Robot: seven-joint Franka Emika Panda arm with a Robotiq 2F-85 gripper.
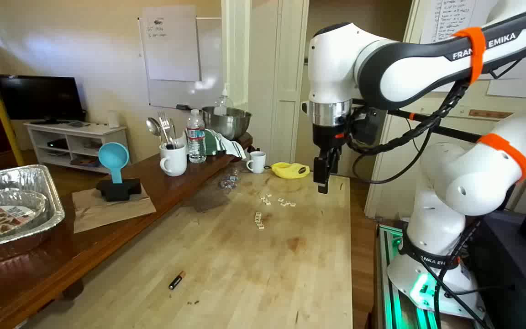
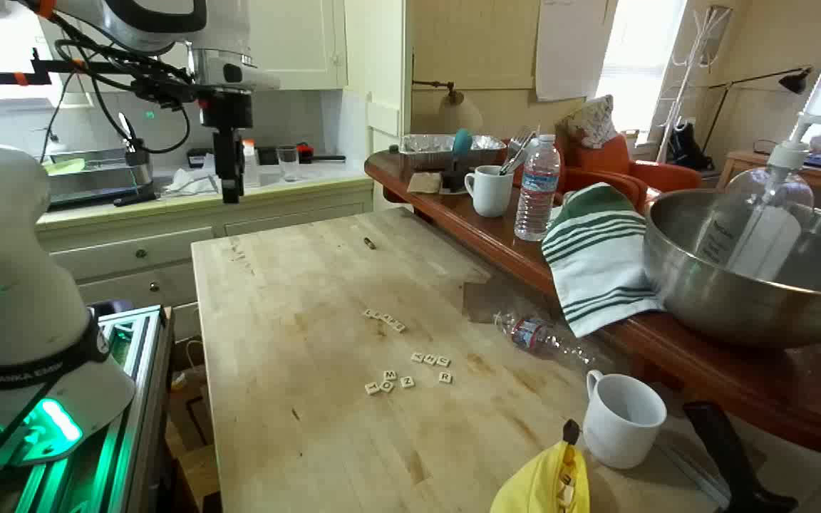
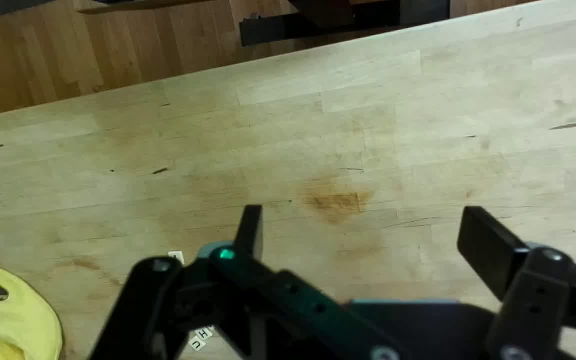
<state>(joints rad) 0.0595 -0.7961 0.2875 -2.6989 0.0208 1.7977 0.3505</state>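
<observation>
My gripper (image 3: pixel 363 227) stands open with nothing between its fingers, high above the wooden table (image 1: pixel 290 274). In both exterior views it points straight down, near the table edge on the robot's side. Small white letter tiles (image 2: pixel 383 320) lie in loose groups on the table; in the wrist view a few tiles (image 3: pixel 197 343) show beside the left finger, partly hidden by it. A yellow banana-shaped pouch (image 1: pixel 290 170) rests at one end of the table, its opening visible in an exterior view (image 2: pixel 546 484). Towards the other end lies a battery (image 1: pixel 177 280).
Near the pouch are a white mug (image 2: pixel 621 427), a black-handled knife (image 2: pixel 731 456) and a crumpled plastic bottle (image 2: pixel 539 338). A raised brown shelf (image 1: pixel 167 192) along the side carries a cutlery mug (image 1: pixel 174 161), water bottle (image 1: pixel 196 141), striped towel (image 2: pixel 596 235), metal bowl (image 2: pixel 688 263) and foil tray (image 1: pixel 53 201).
</observation>
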